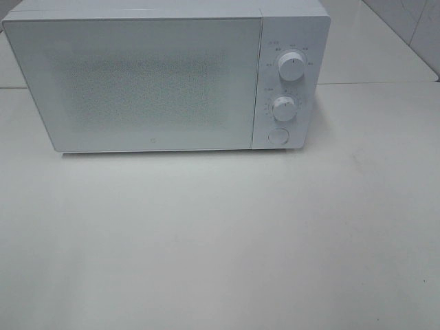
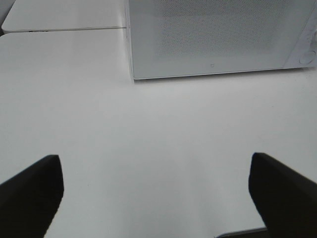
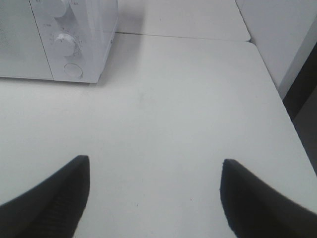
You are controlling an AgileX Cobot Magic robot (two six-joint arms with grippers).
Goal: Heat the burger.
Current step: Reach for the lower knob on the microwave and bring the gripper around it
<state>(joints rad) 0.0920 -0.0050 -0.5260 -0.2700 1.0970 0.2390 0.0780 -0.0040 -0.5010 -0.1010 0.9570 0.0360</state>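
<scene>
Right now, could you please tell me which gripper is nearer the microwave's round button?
Right, probably. The right gripper faces the round button across the table; the left gripper faces the door, button off to its side.

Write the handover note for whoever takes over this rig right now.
Left tool: open, empty, above the table, facing the microwave.
Right tool: open, empty, above the table near the microwave's knob side.
Burger: in no view. The microwave door is shut, and its window shows nothing inside.
Done: cannot tell from these views.
Left: find the burger, probably by checking inside the microwave first, then heat it if that has not happened.
</scene>
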